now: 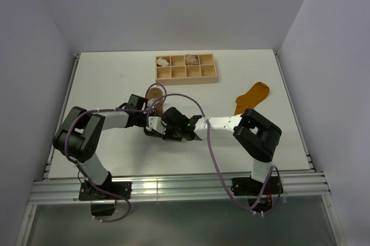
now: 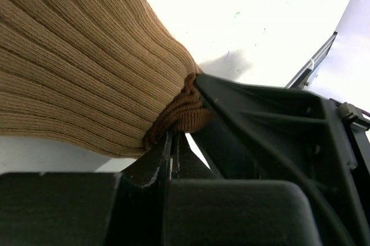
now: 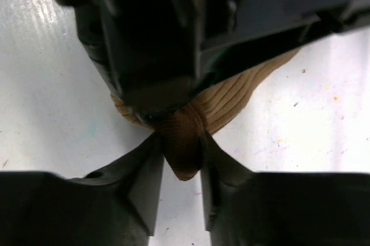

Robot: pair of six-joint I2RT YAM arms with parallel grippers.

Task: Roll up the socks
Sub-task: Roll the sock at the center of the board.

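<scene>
Partly done: two socks rolled, one gripped at the toe, the other untouched.
From above, the tan sock [image 1: 154,92] lies mid-table [image 1: 104,84] and the mustard sock [image 1: 252,95] lies flat, well apart. In the left wrist view, the left gripper [image 2: 173,137] clamps the tan sock's dark toe. In the right wrist view, the right gripper [image 3: 180,156] pinches that same end.

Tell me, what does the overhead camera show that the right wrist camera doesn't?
Only overhead: the wooden tray at the far side and the orange sock lying apart on the right. Only right wrist: the right gripper pinching the dark brown toe, seen close up. Both: the tan sock.
</scene>
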